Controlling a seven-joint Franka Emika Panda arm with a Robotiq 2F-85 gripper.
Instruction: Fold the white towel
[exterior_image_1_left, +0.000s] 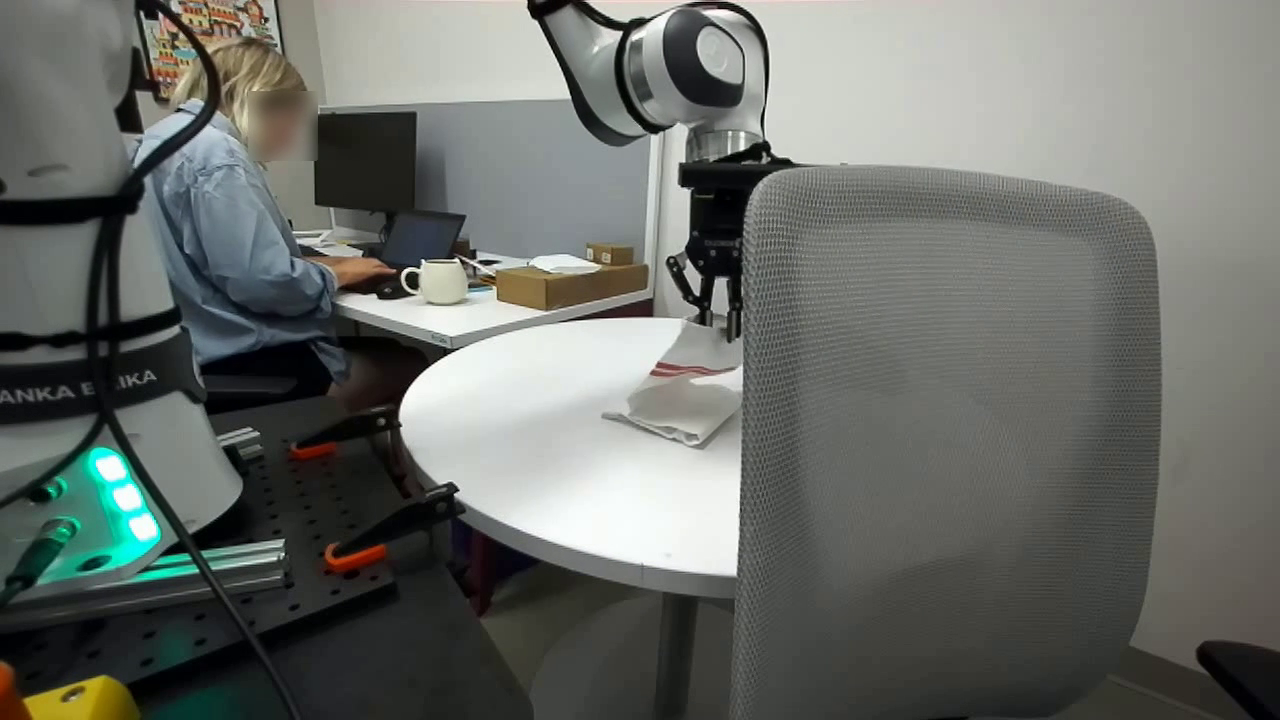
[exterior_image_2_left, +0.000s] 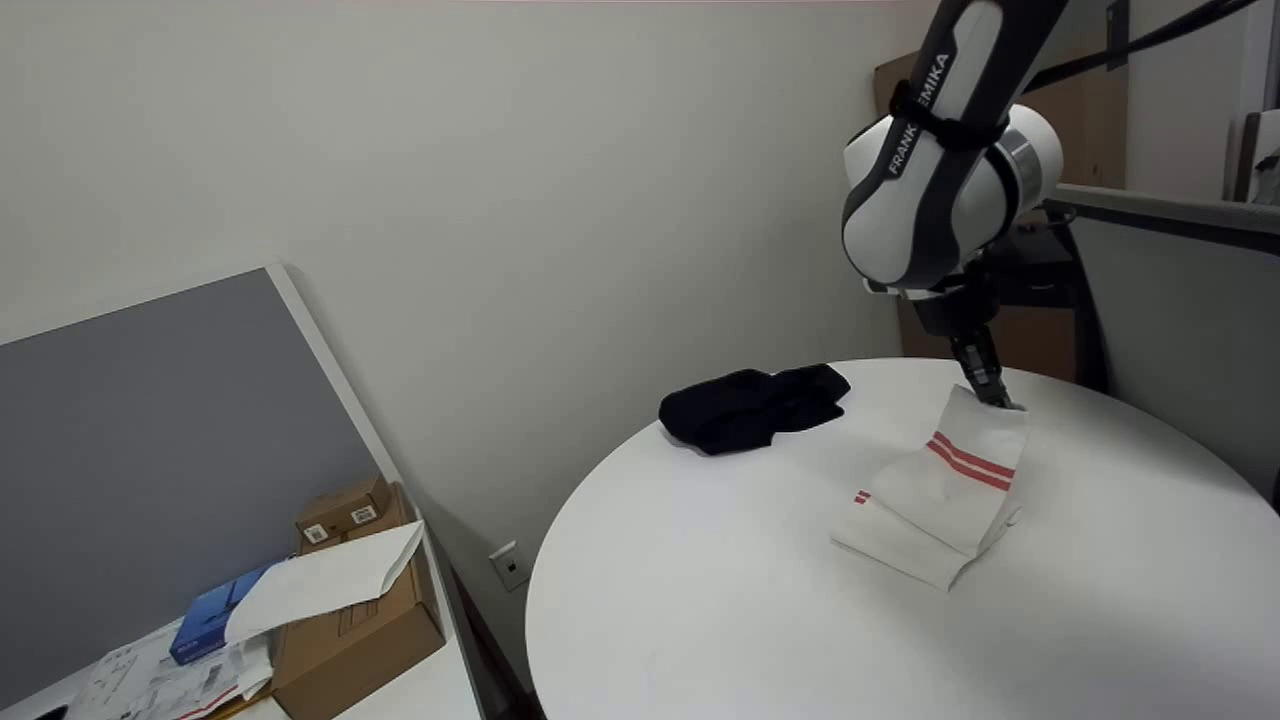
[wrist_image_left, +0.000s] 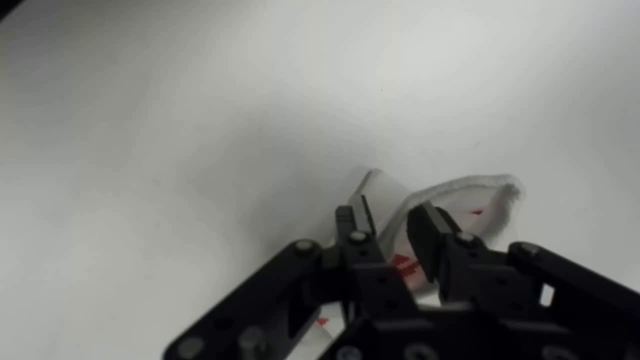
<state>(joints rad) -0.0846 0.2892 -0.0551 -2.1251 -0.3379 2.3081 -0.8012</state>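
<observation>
Looks partway through folding the white towel (exterior_image_2_left: 930, 500), at a guess one or two folds in. Lies layered on the round white table (exterior_image_2_left: 690, 600), clear of the rim, toward the far edge in an exterior view, apart from a black cloth (exterior_image_2_left: 752, 405) at the rim. Shows an upper flap with red stripes (exterior_image_2_left: 970, 460) set askew over a lower layer, and a short red mark (exterior_image_2_left: 862, 496) peeking out at the side. Reaches at one end to the gripper (wrist_image_left: 394, 217), parted only narrowly, with a curled cloth edge (wrist_image_left: 462, 184) running between the fingers (wrist_image_left: 425, 240) and no clear sign of a pinch.

Seems to need, from here, laying this end down, lining up the flap with the layer beneath, smoothing, then drawing clear.

Hard to count the layers under the flap, or to judge how high to place the end at the gripper: clearly raised, well above the table. Loses part of towel and gripper behind the office chair (exterior_image_1_left: 940, 440) in an exterior view, along with the table edge on that side. Loses the table's near edge out of frame in an exterior view. Shows only a blurred scrap of towel in the wrist view, mostly covered by the gripper.
</observation>
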